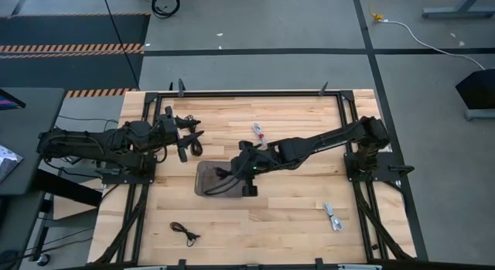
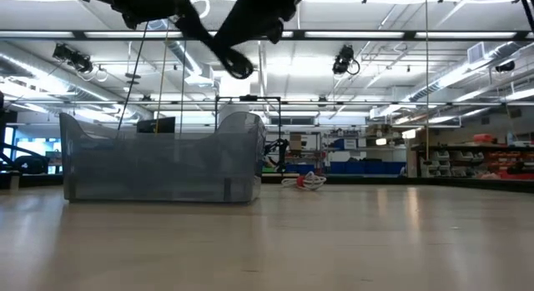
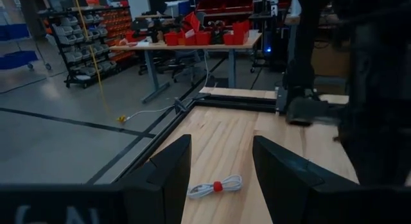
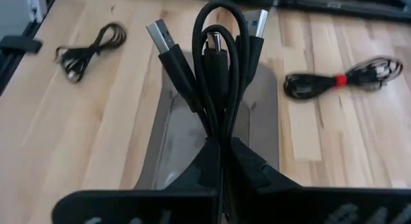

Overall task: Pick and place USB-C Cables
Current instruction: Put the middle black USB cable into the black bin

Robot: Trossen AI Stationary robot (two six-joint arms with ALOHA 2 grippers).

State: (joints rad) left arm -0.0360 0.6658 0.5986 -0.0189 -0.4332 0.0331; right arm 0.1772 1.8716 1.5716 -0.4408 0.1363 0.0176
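While in right claw (image 4: pixel 221 147), one black cable (image 4: pixel 218 63).

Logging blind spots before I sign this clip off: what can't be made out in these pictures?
- Tray floor: in the high view the right arm covers part of it. In the right wrist view the held black cable blocks the middle.
- Tray contents: in the low view the cloudy wall hides them.
- Both arms: in the low view the top edge cuts them off, so they cannot be told apart.
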